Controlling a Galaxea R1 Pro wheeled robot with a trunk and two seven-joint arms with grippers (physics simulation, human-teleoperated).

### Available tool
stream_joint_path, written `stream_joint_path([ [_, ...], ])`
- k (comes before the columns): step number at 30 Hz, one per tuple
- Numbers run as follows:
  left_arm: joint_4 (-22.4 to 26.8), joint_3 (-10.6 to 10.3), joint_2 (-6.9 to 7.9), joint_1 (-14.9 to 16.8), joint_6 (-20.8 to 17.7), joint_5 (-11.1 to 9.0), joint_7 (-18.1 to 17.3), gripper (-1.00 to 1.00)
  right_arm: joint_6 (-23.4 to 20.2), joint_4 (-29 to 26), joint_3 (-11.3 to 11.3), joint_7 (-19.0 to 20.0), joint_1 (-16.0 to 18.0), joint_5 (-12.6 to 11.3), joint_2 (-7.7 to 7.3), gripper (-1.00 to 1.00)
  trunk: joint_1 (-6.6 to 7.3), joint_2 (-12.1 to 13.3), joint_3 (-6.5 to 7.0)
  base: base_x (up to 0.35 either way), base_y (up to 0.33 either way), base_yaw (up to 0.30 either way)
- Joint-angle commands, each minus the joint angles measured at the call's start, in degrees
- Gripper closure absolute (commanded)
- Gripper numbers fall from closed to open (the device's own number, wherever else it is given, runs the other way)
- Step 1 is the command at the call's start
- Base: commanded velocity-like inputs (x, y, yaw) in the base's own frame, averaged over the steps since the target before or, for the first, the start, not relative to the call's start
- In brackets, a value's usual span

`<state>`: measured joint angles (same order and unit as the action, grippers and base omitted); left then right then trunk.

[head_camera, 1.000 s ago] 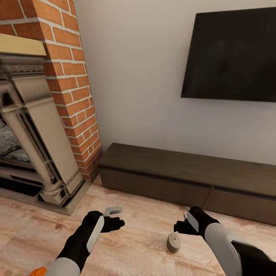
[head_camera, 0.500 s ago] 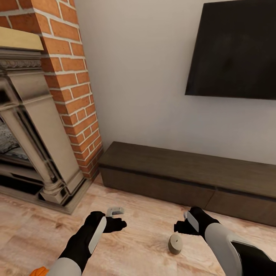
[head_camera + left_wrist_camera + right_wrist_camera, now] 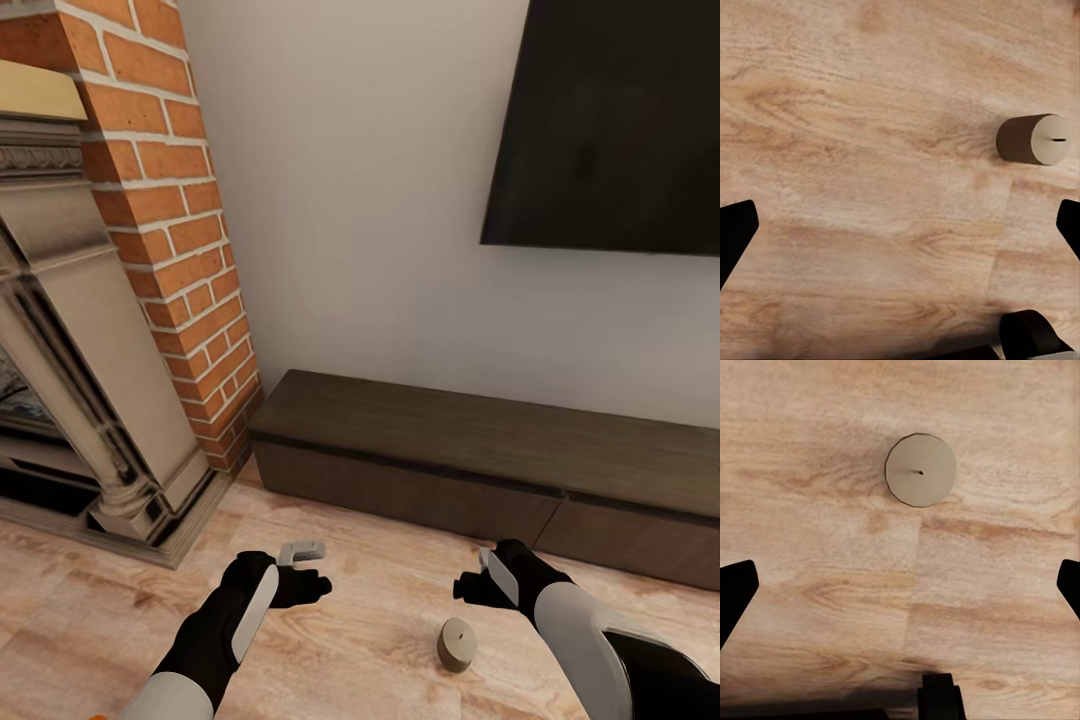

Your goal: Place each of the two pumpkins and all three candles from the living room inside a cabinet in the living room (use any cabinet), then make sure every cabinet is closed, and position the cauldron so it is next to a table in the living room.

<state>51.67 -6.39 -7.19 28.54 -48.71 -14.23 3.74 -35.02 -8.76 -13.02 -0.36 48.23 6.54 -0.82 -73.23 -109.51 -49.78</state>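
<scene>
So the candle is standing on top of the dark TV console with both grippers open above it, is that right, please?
Not quite: the candle stands upright on the wood floor, in front of the closed console, not on it. The head view shows this, and the right wrist view looks straight down on it. The left gripper and right gripper are indeed open above the floor.

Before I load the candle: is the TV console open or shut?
Shut: the TV console's drawer fronts sit flush, no pale interior showing in the head view.

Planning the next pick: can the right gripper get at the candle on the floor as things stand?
Probably yes. The candle stands upright on bare wood floor, just below the open right gripper, with nothing between them.
</scene>
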Motion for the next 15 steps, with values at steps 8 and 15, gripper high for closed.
stream_joint_path([
  [8,0.1,-0.11,-0.39,0.03,-3.08,-0.53,0.44,-1.0,-0.14,-0.09,-0.45,0.01,0.02,0.58,0.05,-1.0,-1.76,-3.25,-1.5,0.001,0.0,-0.001],
  [15,0.32,-0.11,-0.45,0.03,-3.39,-0.55,0.46,-1.0,0.14,-0.08,-0.43,0.01,0.02,0.66,0.12,-1.0,-3.29,-6.05,-2.76,0.0,0.0,0.0],
])
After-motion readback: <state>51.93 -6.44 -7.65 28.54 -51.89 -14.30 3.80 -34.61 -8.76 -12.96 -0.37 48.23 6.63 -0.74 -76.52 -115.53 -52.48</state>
